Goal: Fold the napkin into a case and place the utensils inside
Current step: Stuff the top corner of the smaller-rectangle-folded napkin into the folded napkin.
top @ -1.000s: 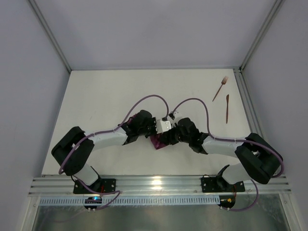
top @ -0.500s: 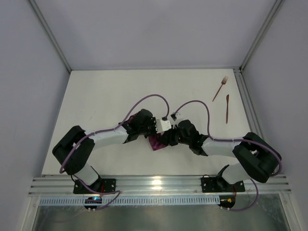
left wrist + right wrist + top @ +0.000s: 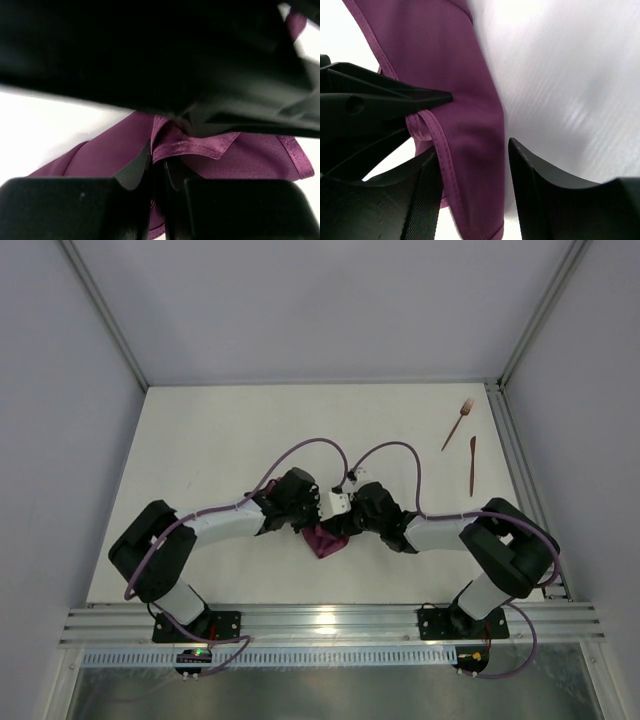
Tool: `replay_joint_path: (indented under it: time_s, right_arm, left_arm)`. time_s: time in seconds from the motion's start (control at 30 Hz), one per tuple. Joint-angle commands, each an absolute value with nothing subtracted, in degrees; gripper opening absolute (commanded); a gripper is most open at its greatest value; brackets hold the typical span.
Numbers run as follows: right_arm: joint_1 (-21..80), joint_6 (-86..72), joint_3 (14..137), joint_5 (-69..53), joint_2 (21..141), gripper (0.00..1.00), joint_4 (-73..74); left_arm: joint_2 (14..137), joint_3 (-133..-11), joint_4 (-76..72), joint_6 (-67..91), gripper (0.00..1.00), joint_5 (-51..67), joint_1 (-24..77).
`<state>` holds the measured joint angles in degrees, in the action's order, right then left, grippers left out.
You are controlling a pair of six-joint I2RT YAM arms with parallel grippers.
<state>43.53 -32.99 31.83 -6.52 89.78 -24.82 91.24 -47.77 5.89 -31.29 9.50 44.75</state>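
The left wrist view shows the grip best. The left jaws are clenched on a stitched hem of the napkin [image 3: 210,150]. Their two black fingers [image 3: 65,205] press together at the bottom of the frame, and the cloth rises out of the seam between them. A dark, blurred body fills the upper half.

From overhead that pinch is hidden. The left arm [image 3: 225,525] and right arm [image 3: 440,532] meet wrist to wrist over the cloth, and only a small bunched tuft shows below them.

The right wrist view gives the other side. The right jaws stand released, straddling the cloth, which runs down along the left-hand finger. Bare white shows beside the right-hand one. The left arm's fingertips [image 3: 380,102] reach in from the left edge, nipping a rolled hem.

Only the overhead view holds the fork [image 3: 459,423] and, just right of it, the knife [image 3: 472,466]. They lie apart near the far right corner, well away from the napkin.

The surface [image 3: 200,440] is off-white and matte, closed in on three sides by pale grey walls [image 3: 330,300]. A ribbed metal rail [image 3: 330,620] along the near edge carries both bases.

The napkin is plain plum with a slight sheen and a narrow stitched border. It is crumpled and doubled over itself rather than flat, and sits mid-width on the near half of the surface.
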Motion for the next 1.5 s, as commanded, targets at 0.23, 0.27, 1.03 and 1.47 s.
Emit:
replay_joint_path:
  time_s: [0.23, 0.27, 1.03, 1.47]
  right_arm:
    - [45.09, -29.97, 34.28, -5.63, 92.99, 0.56, -27.07]
    - [45.09, -30.06, 34.28, -5.45, 93.16, 0.56, -26.98]
    - [46.14, -29.36, 38.85, -1.06, 96.5, 0.32, -20.48]
    - [49.92, -24.27, 41.22, 4.13, 93.78, 0.32, -15.82]
  left_arm:
    - [91.58, -50.98, 7.12, -26.64, 0.08, 11.69, 43.68]
    - [91.58, -51.06, 7.38, -26.54, 0.08, 12.04, 43.42]
    - [87.37, -53.08, 21.52, -32.77, 0.47, 22.75, 39.3]
    - [79.1, -57.83, 32.79, -29.65, 0.48, 36.66, 28.04]
